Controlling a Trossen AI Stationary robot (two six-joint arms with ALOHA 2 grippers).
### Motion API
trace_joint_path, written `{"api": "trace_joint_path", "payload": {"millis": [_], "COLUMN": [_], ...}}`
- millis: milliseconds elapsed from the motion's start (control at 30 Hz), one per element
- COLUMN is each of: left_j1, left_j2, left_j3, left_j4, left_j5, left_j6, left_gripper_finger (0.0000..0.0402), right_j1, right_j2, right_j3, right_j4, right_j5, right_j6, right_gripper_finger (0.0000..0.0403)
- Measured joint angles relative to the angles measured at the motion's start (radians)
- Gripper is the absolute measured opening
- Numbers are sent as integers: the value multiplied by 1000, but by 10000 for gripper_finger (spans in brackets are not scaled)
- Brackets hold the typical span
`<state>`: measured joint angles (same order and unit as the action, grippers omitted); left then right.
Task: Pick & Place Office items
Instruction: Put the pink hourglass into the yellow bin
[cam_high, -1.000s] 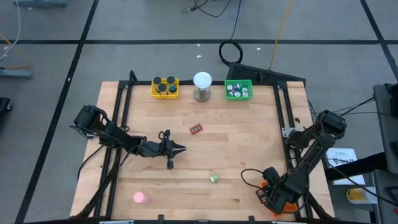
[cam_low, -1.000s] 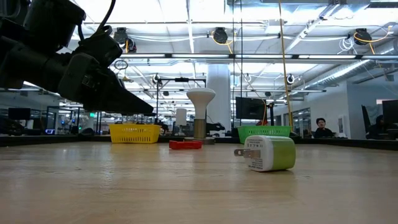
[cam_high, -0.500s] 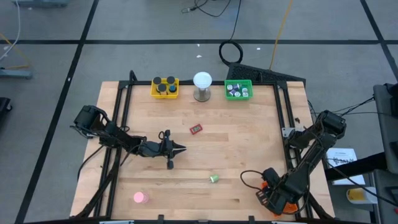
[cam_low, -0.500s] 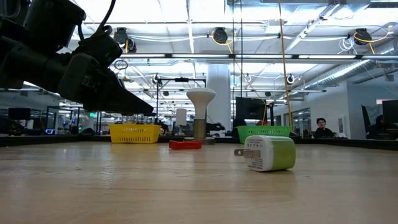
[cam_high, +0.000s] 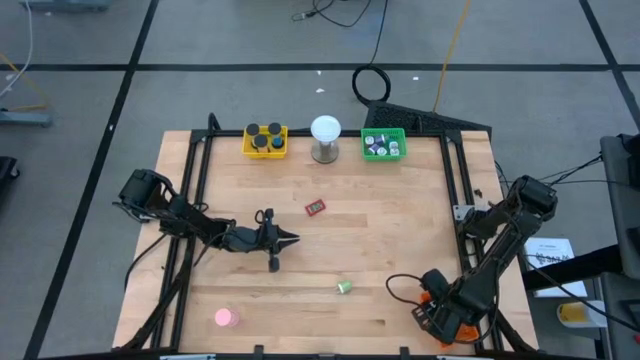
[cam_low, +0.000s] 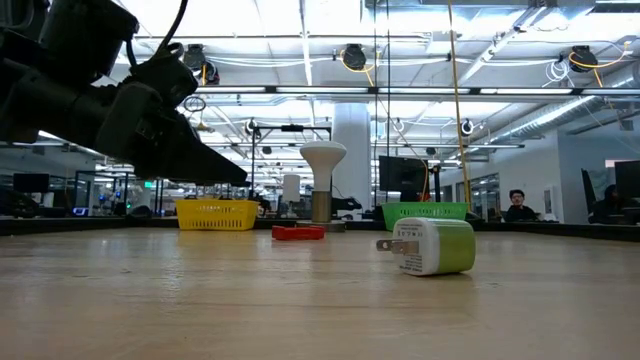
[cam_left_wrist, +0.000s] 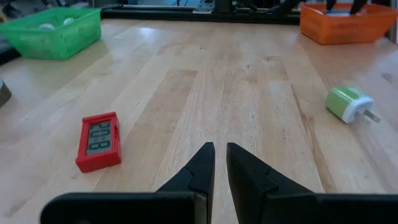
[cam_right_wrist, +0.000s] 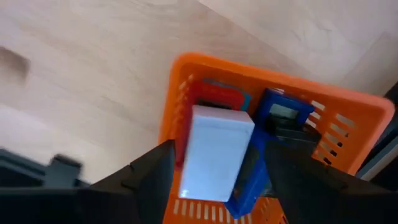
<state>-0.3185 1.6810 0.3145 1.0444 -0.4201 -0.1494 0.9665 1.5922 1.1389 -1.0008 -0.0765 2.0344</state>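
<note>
Hovering my right hand (cam_right_wrist: 208, 180) over the orange tray (cam_right_wrist: 348, 127) at the desk's (cam_high: 400, 230) near right corner, I have a white block (cam_right_wrist: 214, 152) between my spread fingers; whether I grasp it or have released it, I cannot tell. Red and blue blocks lie in the tray beside it. My left hand (cam_left_wrist: 220, 163), fingers nearly together and holding nothing, hangs over the desk's left middle. A red block (cam_high: 315, 207) lies mid-desk, a green plug (cam_high: 343, 287) nearer, a pink disc (cam_high: 224, 317) near left.
</note>
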Motion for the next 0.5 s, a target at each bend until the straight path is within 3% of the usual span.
{"api": "trace_joint_path", "payload": {"millis": [133, 267, 500], "left_j1": [17, 17, -28], "left_j2": [0, 0, -87], "left_j3": [0, 0, 0], "left_j4": [0, 0, -65], "left_j5": [1, 1, -9], "left_j6": [-77, -55, -17], "left_gripper_finger": [47, 47, 46], "right_j1": [-18, -39, -128], "right_j2": [-55, -118, -168], "right_j3": [0, 0, 0], "right_j4": [-18, -82, -86], "right_j5": [81, 209, 488], "right_j6": [-59, -141, -482], "right_gripper_finger": [209, 162, 65]}}
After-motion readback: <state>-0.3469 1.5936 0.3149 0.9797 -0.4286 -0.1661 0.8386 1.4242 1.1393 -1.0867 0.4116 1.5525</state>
